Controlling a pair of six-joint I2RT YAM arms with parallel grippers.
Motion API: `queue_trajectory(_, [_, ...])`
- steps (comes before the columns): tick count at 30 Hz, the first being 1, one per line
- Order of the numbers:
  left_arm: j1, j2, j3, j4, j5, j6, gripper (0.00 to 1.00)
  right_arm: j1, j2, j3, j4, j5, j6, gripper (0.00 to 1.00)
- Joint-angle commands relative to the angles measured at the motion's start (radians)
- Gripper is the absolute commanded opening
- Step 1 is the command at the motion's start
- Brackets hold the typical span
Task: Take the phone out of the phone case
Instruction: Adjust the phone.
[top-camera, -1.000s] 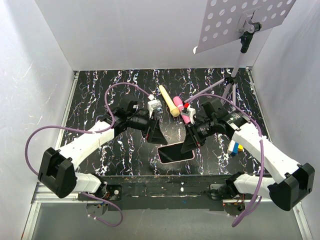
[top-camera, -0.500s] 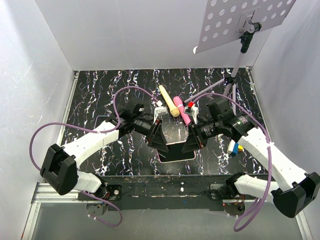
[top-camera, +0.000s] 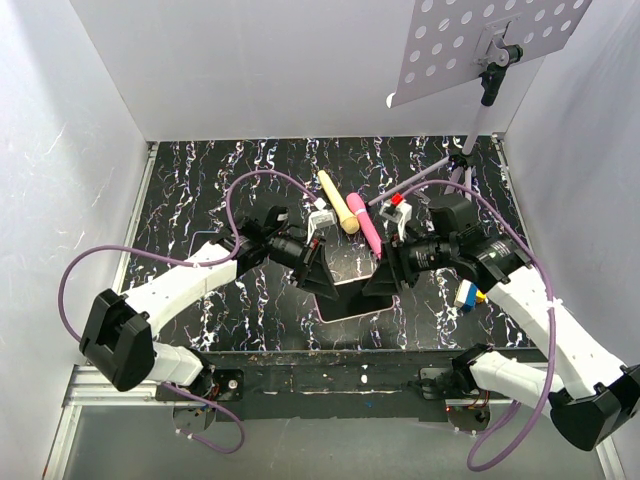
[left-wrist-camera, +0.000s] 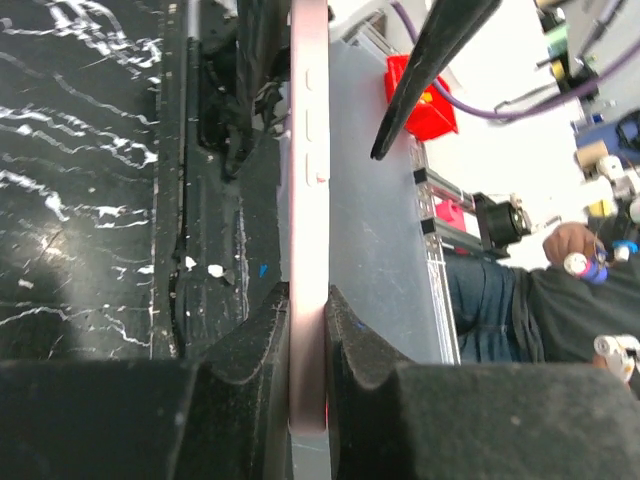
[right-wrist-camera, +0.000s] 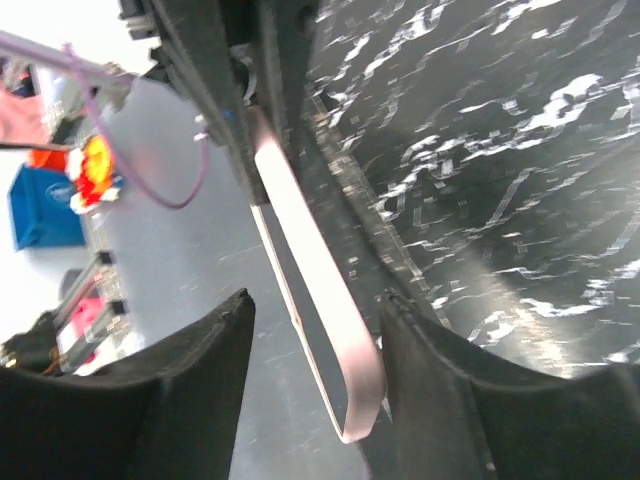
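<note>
Black marbled tabletop (top-camera: 200, 190) lies beneath both arms. Left gripper (left-wrist-camera: 308, 300) pinches the phone case (left-wrist-camera: 308, 150) edge between its fingers. Right gripper (right-wrist-camera: 315, 310) straddles the case's end with jaws spread, the phone (top-camera: 345, 297) seated inside.

Top view: bright, even light from overhead. White walls (top-camera: 70, 150) are close to washed out. Shadows under the arms are soft and short on the table (top-camera: 200, 190), and its glossy black top shows little glare. Focus is sharp overall.

Left wrist view: left fingers (left-wrist-camera: 240, 350) sit right against the lens, black and out of focus. The phone case (left-wrist-camera: 308, 180) edge is fairly crisp. The background at upper right is blown white (detail lost there).

Right wrist view: smeared throughout, with the table's white veins streaked. Right fingers (right-wrist-camera: 150, 390) are underexposed and featureless. The upper left corner is overexposed.
</note>
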Motion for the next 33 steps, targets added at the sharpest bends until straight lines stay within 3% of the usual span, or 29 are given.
queue_trajectory(1, [0.004,-0.026,0.014,0.096,-0.091,-0.148,0.00,-0.074,-0.036,-0.064,0.164,0.093,0.114,0.65])
queue_trajectory(6, [0.013,-0.087,-0.037,0.301,-0.148,-0.312,0.00,-0.184,-0.097,-0.170,0.348,-0.117,0.240,0.73])
queue_trajectory(12, [0.022,-0.110,-0.109,0.613,-0.125,-0.530,0.00,-0.255,-0.126,-0.242,0.511,-0.297,0.384,0.74])
queue_trajectory(17, [0.024,-0.104,-0.112,0.693,-0.119,-0.593,0.00,-0.259,-0.119,-0.280,0.739,-0.397,0.601,0.68])
queue_trajectory(24, [0.030,-0.103,-0.127,0.828,-0.125,-0.699,0.00,-0.267,-0.139,-0.346,1.063,-0.395,0.791,0.59])
queue_trajectory(30, [0.033,-0.107,-0.136,0.865,-0.137,-0.726,0.00,-0.276,-0.119,-0.357,1.137,-0.314,0.869,0.50])
queue_trajectory(33, [0.036,-0.109,-0.136,0.876,-0.144,-0.733,0.00,-0.276,-0.122,-0.365,1.186,-0.261,0.909,0.37])
